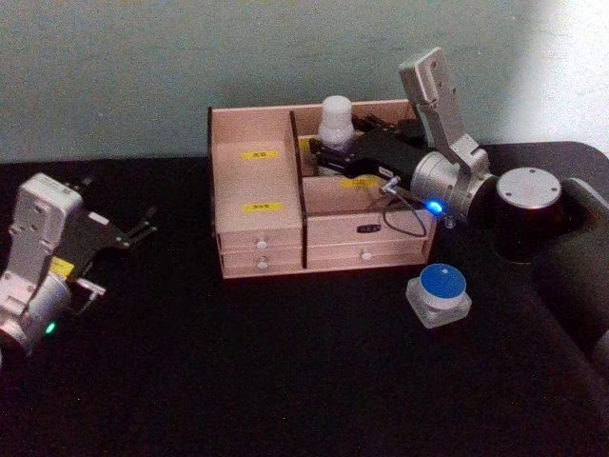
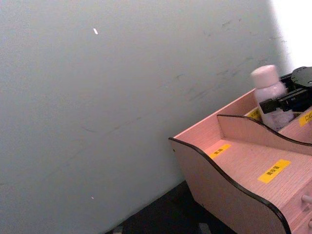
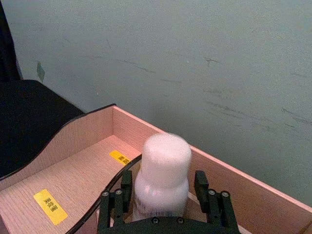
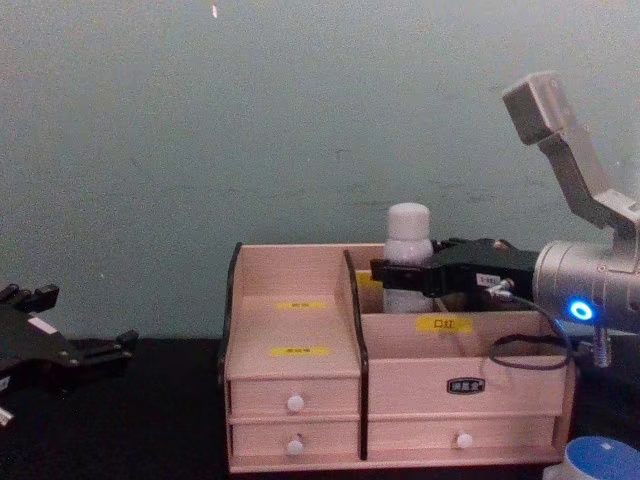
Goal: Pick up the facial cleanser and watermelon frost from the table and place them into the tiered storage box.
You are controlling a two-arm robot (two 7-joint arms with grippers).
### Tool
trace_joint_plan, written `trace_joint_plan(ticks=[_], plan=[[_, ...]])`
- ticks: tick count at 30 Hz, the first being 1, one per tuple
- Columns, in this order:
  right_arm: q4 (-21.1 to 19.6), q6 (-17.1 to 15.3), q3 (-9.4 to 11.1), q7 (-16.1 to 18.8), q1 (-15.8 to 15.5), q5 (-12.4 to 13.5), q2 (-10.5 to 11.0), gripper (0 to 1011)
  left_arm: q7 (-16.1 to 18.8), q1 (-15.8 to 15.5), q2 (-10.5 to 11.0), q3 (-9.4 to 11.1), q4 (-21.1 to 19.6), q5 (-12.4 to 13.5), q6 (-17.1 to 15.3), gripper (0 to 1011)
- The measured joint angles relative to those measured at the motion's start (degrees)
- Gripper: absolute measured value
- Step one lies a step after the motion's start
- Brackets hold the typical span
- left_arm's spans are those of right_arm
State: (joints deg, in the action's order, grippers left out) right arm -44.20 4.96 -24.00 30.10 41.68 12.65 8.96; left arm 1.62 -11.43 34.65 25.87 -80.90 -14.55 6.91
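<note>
The facial cleanser (image 1: 336, 116) (image 4: 408, 225) is a white bottle standing upright in the rear right compartment of the tiered storage box (image 1: 252, 119) (image 4: 300, 265). My right gripper (image 1: 324, 154) (image 4: 396, 273) is opening around its body just below the cap, one finger on each side, as the right wrist view shows on the bottle (image 3: 165, 156). The watermelon frost (image 1: 440, 293) (image 4: 603, 462), a squat jar with a blue lid, rests on the black table in front of the box's right end. My left gripper (image 1: 147, 221) lies low at the far left, open and holding nothing.
The box has one open tray with two yellow labels on its left side (image 2: 229, 165) and white-knobbed drawers (image 4: 294, 403) along its front. A grey-green wall (image 4: 200, 120) rises right behind it. Black tabletop (image 1: 238, 371) stretches in front of the box.
</note>
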Motion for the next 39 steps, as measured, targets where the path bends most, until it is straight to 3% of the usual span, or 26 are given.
trace_joint_plan(ticks=[8,17,23,30,39], plan=[[-0.02,0.00,0.00,-0.02,-0.03,0.03,0.01,996,0.00,0.00,0.00,0.00,0.00,0.00,0.00,1001],[-0.06,0.01,0.00,-0.10,-0.06,0.03,0.01,1002,0.00,0.00,0.00,0.00,0.00,0.00,0.00,1001],[-2.07,0.25,0.29,-1.92,-1.12,-0.53,0.42,1002,0.00,0.00,0.00,0.00,0.00,0.00,0.00,1001],[-8.27,0.11,1.35,-4.19,-4.11,-1.20,1.90,1003,0.00,0.00,0.00,-0.01,0.00,0.00,0.00,1001],[-22.79,-2.36,3.00,-4.36,-12.24,-0.12,6.83,1003,0.00,0.00,0.00,0.00,0.00,0.01,0.00,1001]])
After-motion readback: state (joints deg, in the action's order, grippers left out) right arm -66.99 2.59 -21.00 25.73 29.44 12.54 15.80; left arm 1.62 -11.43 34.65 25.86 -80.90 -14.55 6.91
